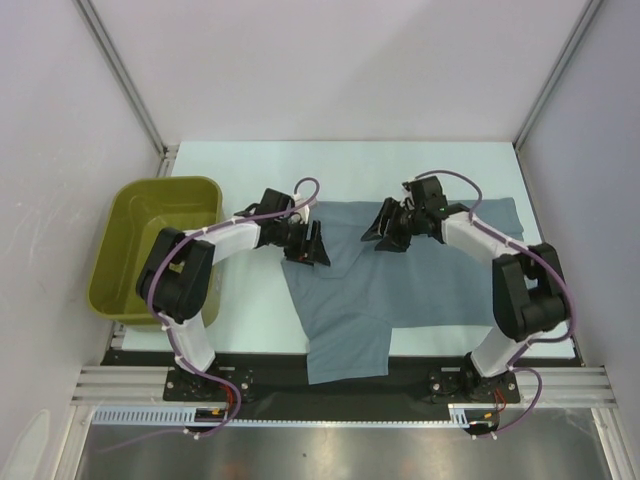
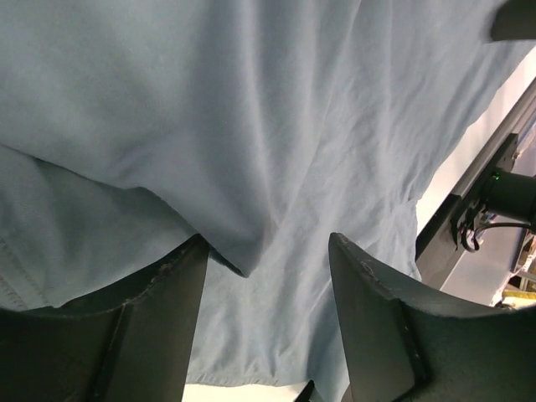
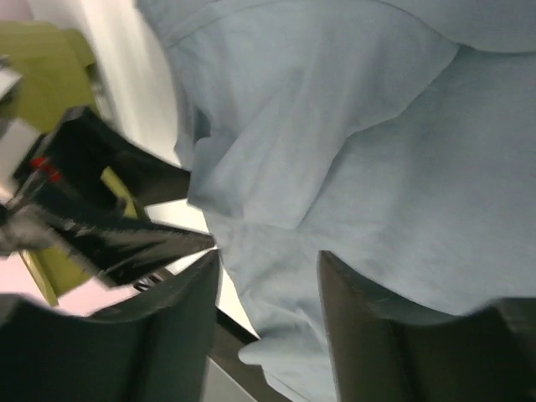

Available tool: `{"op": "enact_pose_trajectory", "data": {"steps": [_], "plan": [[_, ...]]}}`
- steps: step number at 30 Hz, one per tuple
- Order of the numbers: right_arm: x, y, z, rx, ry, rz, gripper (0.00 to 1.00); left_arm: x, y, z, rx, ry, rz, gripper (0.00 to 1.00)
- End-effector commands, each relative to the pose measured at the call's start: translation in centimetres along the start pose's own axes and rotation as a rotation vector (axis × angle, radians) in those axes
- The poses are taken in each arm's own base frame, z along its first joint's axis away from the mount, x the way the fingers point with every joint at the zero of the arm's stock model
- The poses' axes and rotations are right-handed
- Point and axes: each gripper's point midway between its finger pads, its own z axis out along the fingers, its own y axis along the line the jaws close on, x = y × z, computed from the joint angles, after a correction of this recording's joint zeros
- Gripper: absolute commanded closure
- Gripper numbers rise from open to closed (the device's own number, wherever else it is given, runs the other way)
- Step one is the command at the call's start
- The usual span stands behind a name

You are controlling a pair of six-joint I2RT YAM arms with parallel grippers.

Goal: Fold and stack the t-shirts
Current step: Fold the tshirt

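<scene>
t-shirt (image 1: 420,285) lies spread flat on the bench (image 1: 250,170), centre-right of the top view, with one flap reaching over the dark rail (image 1: 270,365) at the bottom. left fingers (image 1: 318,252) sit at its upper-left edge, spread apart, with a fold corner in the gap, not pinched. right fingers (image 1: 380,232) are also apart, low over the cloth near its top edge.

Overhead camera looks down from behind; both wrist cameras closely share the t-shirt (image 1: 420,280).
</scene>
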Motion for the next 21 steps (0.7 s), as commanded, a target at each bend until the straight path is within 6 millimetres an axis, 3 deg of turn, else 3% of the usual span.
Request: {"op": "enact_pose_trajectory", "data": {"steps": [1,2,7,10,12,21], "plan": [[0.3,0.2,2.5,-0.018,0.041,0.051,0.47,-2.4,-1.0,-1.0,-0.004,-0.054,0.035,0.36],[0.4,0.0,2.9,-0.010,0.048,0.054,0.53,-2.4,-1.0,-0.9,0.000,-0.052,0.034,0.37],[-0.3,-1.3,3.9,0.035,0.053,0.067,0.55,-2.8,-2.2,0.4,0.119,-0.037,0.006,0.50],[-1.0,-1.5,4.1,0.043,0.048,0.053,0.55,-3.4,-3.5,0.4,0.203,-0.038,-0.015,0.60],[-0.8,-1.5,4.5,0.034,0.063,0.053,0.55,-4.4,-4.0,-0.1,0.222,-0.070,-0.030,0.73],[-0.8,-2.1,6.3,0.000,0.098,0.092,0.53,-8.6,-2.7,-2.3,0.221,-0.181,-0.111,0.76]]}}
